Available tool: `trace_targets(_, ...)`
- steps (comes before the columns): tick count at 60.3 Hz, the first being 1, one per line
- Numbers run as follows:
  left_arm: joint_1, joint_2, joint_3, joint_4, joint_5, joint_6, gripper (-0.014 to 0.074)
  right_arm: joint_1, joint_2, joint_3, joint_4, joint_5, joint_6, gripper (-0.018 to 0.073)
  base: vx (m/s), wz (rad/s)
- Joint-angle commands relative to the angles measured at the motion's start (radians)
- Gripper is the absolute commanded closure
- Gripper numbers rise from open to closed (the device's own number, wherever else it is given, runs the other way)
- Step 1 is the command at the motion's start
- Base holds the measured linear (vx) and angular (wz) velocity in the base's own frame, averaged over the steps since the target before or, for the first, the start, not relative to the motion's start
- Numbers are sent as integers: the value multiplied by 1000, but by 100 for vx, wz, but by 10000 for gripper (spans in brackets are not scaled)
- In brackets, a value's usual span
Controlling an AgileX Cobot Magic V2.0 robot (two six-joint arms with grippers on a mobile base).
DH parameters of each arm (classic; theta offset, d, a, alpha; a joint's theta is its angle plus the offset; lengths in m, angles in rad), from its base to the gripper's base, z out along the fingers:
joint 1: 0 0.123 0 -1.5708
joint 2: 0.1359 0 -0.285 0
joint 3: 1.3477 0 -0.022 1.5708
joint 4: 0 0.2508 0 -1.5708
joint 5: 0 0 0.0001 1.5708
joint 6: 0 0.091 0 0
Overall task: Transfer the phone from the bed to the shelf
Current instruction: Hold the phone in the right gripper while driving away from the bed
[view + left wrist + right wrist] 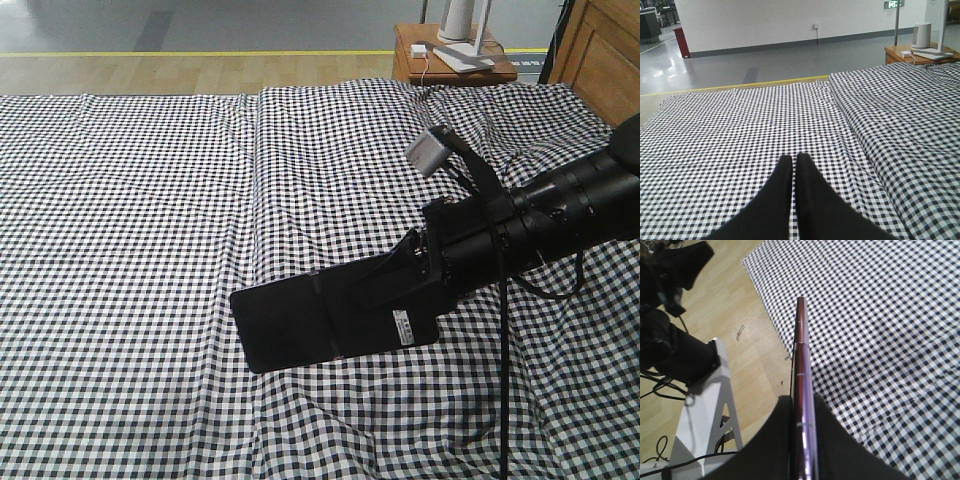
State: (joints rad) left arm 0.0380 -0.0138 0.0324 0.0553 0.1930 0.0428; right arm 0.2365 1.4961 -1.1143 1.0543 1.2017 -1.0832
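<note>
Right gripper [802, 401] is clamped on the phone [300, 325], which is pinched edge-on between both fingers and held off the bed [130, 200], sticker end nearest the gripper. Left gripper [792, 164] is clenched on nothing, hovering over the gingham sheet. A bedside table [405, 65] stands beyond the far edge.

A small reddish-brown bedside table [408, 68] stands at the upper right of the front view. On its top lie a small white adapter [418, 49] with a thin cable and a flat white base [470, 58], and a white cylinder [456, 18] stands behind them.

In the left wrist view a grey glossy floor [770, 60] fills the upper middle, edged by a yellow line [740, 86]. Behind it rises a white wall [765, 17] with a dark skirting and a socket [816, 26]. A red bin [682, 42] stands at the upper left, and a green lit sign [894, 4] hangs at the top right.
</note>
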Motion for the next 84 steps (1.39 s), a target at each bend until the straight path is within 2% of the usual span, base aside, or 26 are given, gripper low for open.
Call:
trace_targets(1,0,-11,-26,-5,-71,-4,596,26,-62,-24,84,89,7,560,0,0)
trace_targets(7,0,-11,-26,-5,-71,-4,596,47,-82,-24,83,89,7,560,0,0)
trace_targets(84,0,-11,-26,-5,-71,-4,596,43,-92,-24,76,89,7,560,0,1)
